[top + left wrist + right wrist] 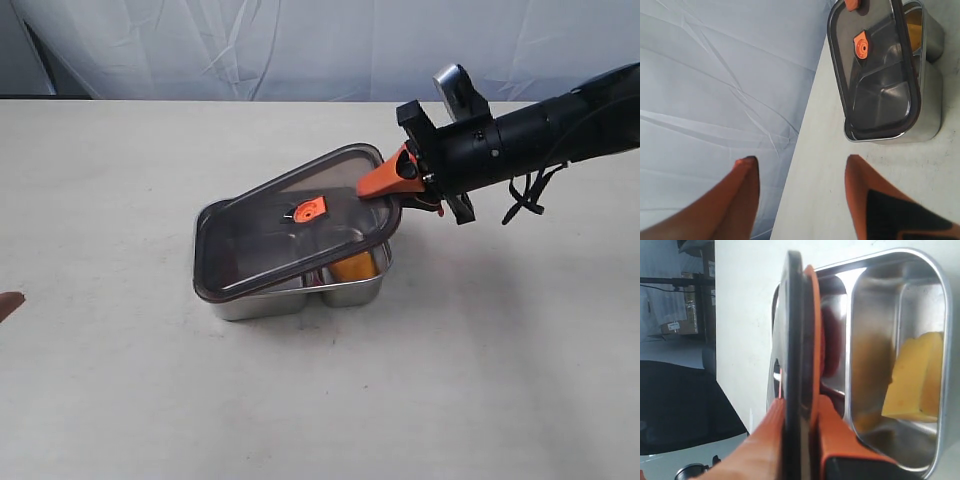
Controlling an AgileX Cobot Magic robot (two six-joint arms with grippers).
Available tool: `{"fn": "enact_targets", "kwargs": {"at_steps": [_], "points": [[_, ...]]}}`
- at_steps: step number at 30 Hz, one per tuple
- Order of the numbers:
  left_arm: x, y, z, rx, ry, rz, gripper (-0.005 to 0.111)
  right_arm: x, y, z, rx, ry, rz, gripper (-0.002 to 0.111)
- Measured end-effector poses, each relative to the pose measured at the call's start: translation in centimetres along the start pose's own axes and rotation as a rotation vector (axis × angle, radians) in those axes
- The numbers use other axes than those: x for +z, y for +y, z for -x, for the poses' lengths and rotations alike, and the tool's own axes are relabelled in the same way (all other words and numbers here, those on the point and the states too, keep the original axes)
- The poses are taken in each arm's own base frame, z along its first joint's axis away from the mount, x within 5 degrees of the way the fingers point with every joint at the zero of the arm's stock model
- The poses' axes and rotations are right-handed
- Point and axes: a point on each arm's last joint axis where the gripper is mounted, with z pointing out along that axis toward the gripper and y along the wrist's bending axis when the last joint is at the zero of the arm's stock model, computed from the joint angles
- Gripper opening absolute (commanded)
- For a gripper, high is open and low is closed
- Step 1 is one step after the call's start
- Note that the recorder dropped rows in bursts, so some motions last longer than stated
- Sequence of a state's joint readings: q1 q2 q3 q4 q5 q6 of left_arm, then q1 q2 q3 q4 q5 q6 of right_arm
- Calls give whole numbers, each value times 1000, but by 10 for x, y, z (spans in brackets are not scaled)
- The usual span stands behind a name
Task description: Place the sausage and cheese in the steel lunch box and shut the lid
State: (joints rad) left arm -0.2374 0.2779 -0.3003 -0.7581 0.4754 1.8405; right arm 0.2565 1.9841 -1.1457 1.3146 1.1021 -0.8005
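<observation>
No text, brand, number or sign can be read in any of the views. In the right wrist view, a pale label (671,326) sits on a brown cardboard box (687,315) far in the background. Its print is too small and blurred to make out.

The lid (290,225) is smoky dark with an orange tab (310,209), the steel lunch box (345,292) shiny silver, the cheese (912,377) yellow-orange, the sausage (831,347) dark red, the right claw (385,182) orange, the surface (120,380) plain cream.
</observation>
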Motion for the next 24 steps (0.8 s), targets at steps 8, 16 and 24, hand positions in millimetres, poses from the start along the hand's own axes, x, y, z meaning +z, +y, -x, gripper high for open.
{"fn": "enact_targets", "kwargs": {"at_steps": [8,16,24], "points": [[0,0,0,0,0,0,50,0,-2,0,4,-2,-16,-1],[0,0,0,0,0,0,50,0,-5,0,-8,4,-50,-1],[0,0,0,0,0,0,50,1,-10,-1,-32,11,-114,9]]}}
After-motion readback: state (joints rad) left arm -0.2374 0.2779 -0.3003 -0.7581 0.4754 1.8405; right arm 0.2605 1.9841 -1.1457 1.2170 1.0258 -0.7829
